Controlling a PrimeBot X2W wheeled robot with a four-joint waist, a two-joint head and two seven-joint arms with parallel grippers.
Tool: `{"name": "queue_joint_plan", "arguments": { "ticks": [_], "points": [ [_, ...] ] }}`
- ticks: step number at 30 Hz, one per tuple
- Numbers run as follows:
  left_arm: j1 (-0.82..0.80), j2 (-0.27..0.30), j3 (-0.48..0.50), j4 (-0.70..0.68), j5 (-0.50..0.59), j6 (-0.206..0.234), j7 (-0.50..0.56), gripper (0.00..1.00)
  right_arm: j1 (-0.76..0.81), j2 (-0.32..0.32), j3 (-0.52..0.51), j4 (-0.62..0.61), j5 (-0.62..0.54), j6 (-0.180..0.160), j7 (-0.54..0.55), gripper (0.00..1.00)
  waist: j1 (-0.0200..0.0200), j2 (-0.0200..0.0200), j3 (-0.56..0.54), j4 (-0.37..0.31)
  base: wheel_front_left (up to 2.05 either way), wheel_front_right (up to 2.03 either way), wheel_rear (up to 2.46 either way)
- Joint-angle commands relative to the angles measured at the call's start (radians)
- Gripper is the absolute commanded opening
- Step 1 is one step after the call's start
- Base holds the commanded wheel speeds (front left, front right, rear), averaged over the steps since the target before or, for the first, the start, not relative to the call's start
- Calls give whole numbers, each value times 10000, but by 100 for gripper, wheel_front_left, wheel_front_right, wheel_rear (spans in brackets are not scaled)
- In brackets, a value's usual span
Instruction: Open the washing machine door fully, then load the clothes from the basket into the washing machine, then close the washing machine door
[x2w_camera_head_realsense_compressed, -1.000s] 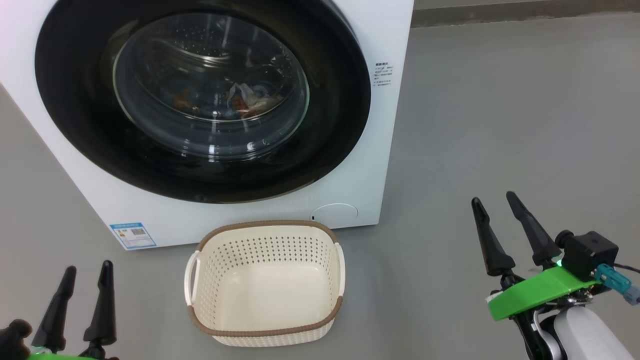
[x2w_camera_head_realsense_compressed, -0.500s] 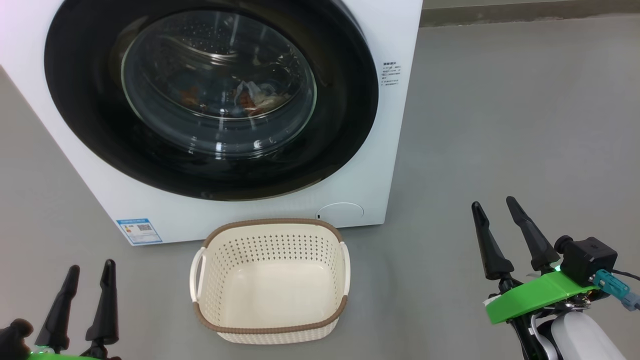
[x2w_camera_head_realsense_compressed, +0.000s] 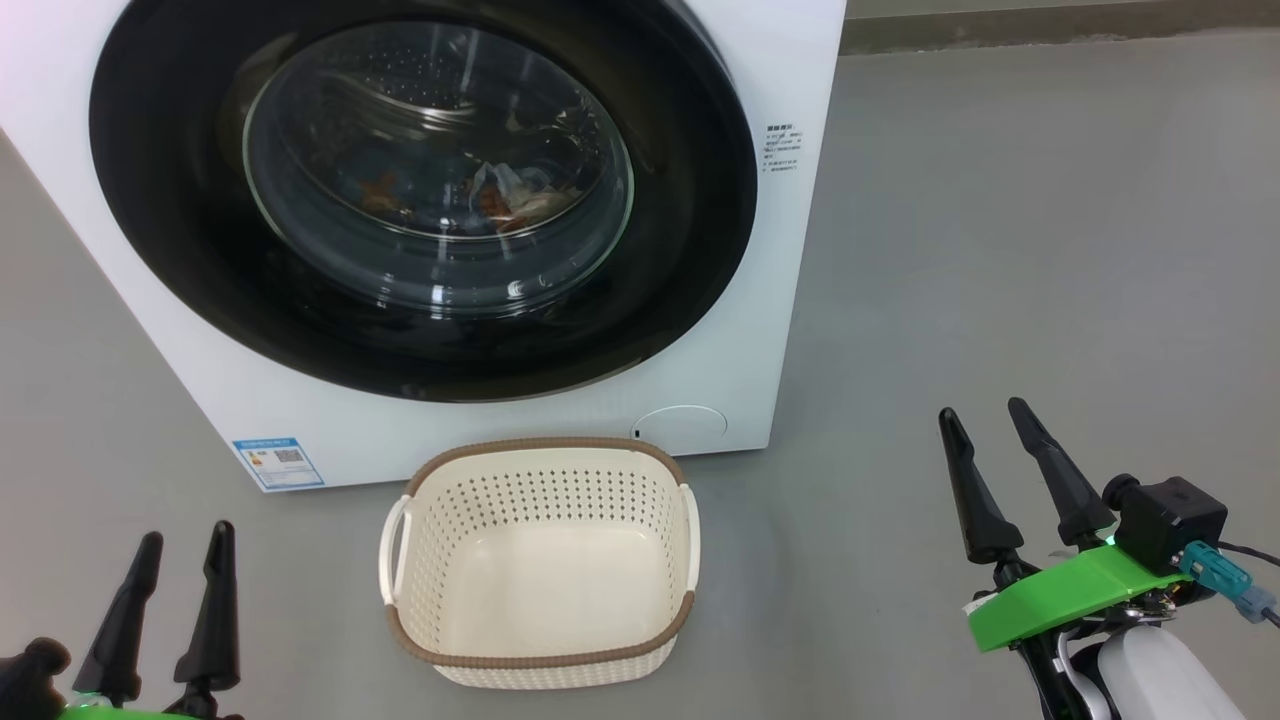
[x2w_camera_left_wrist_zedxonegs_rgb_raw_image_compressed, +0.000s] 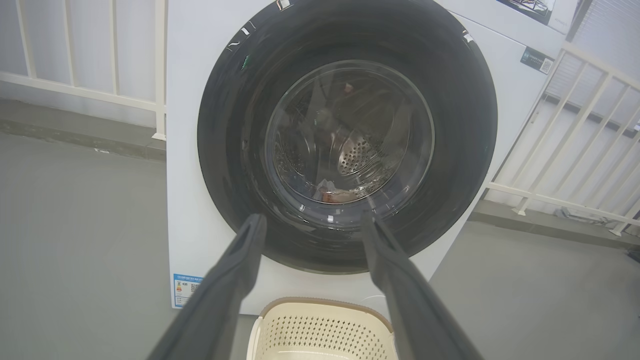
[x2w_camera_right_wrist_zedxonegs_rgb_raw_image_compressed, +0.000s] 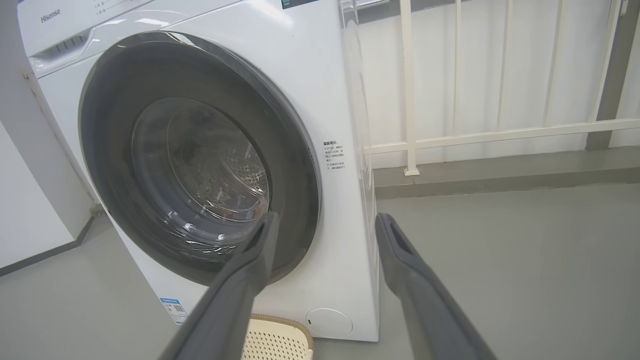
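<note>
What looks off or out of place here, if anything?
Nothing stands out. The washing machine door sits shut and flush, the clothes lie inside behind its glass, and the basket stands upright and empty in front.

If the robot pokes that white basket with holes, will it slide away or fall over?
The basket looks empty and is plastic full of holes, so it is probably light and would likely slide easily on the smooth grey floor. It sits low and wide, so it probably won't tip. Its walls may bend if squeezed.
</note>
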Motion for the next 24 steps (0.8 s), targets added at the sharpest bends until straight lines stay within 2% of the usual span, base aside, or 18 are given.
{"name": "queue_joint_plan", "arguments": {
  "ticks": [1, 24],
  "points": [
    [-409, 325, 417, -129, 47, -21, -65, 100, -134, -41, 200, -202, -104, -27, -21, 100, 0, 0, 7, -4, 0, 0, 0],
    [-513, 421, 330, -226, -23, -21, -65, 100, -159, 129, 164, -104, -219, -27, -21, 100, 0, 0, 160, 136, 0, 0, 0]
  ]
}}
